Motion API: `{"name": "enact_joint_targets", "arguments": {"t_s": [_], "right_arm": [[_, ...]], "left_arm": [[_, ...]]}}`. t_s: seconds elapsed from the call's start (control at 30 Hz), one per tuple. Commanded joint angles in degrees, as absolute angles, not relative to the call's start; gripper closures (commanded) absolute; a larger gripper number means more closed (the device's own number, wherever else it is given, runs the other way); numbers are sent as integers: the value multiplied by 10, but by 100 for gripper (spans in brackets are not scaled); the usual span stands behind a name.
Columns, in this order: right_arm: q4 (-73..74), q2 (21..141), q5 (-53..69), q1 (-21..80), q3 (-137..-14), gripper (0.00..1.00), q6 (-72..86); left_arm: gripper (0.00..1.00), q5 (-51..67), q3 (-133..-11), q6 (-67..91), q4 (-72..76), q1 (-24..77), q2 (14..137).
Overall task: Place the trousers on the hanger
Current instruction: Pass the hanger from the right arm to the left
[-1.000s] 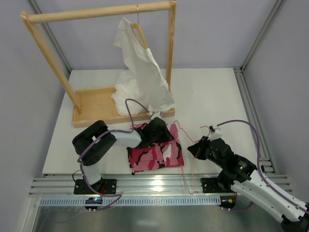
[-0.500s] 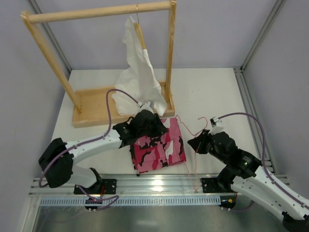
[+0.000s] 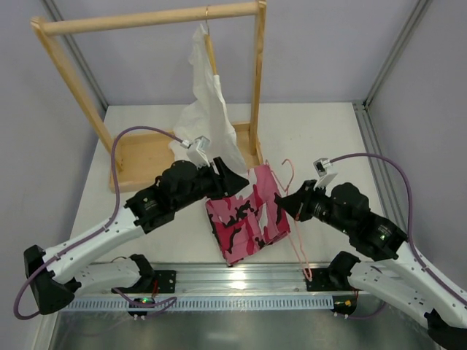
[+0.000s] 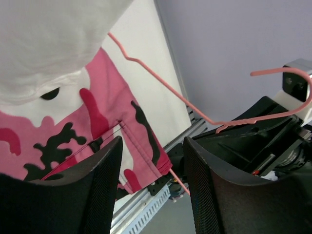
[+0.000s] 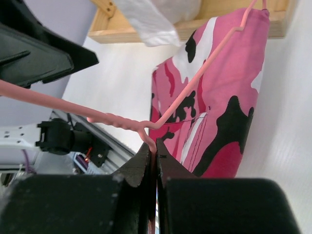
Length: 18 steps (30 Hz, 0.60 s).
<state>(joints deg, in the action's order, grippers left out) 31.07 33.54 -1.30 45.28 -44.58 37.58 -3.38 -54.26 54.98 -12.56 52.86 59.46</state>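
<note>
1. The top view alone showed the whole layout. The trousers (image 3: 248, 219), a folded bundle, sat at the near middle of the table (image 3: 328, 138), between the left gripper (image 3: 239, 179) and the right gripper (image 3: 290, 203). Whether the bundle lay flat or was lifted could not be told.
2. Only the right wrist view settled the right gripper's state. Its jaws were pinched tight on the wire of the hanger (image 5: 195, 80), which crossed in front of the trousers (image 5: 219, 97).
3. Only the left wrist view showed the left gripper (image 4: 151, 170) with its jaws wide apart and nothing clamped. The trousers (image 4: 97, 112) and the hanger (image 4: 165, 85) were seen beyond the gap.
4. Compared with half a second before, the left gripper was higher. The trousers had shifted right and turned, and the white garment (image 3: 208, 109) hung narrower.
5. Counted, there were two arms and two grippers. There were also one pair of trousers, one pink hanger, one wooden hanger (image 3: 211, 51), one white garment and one wooden rack (image 3: 146, 20).
</note>
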Motion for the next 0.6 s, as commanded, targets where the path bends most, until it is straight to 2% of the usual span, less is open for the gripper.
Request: {"name": "enact_joint_targets", "arguments": {"t_s": [0.0, 0.23, 0.37, 0.57], "right_arm": [[230, 328, 62, 455, -482, 96, 361], [161, 325, 104, 455, -469, 96, 418], [132, 332, 71, 461, -463, 96, 450], [84, 348, 40, 474, -446, 96, 465]], "left_arm": [[46, -19, -589, 534, -149, 526, 592], [45, 39, -588, 561, -123, 526, 562], [43, 83, -536, 618, -16, 527, 534], [35, 76, -468, 671, 118, 528, 546]]}}
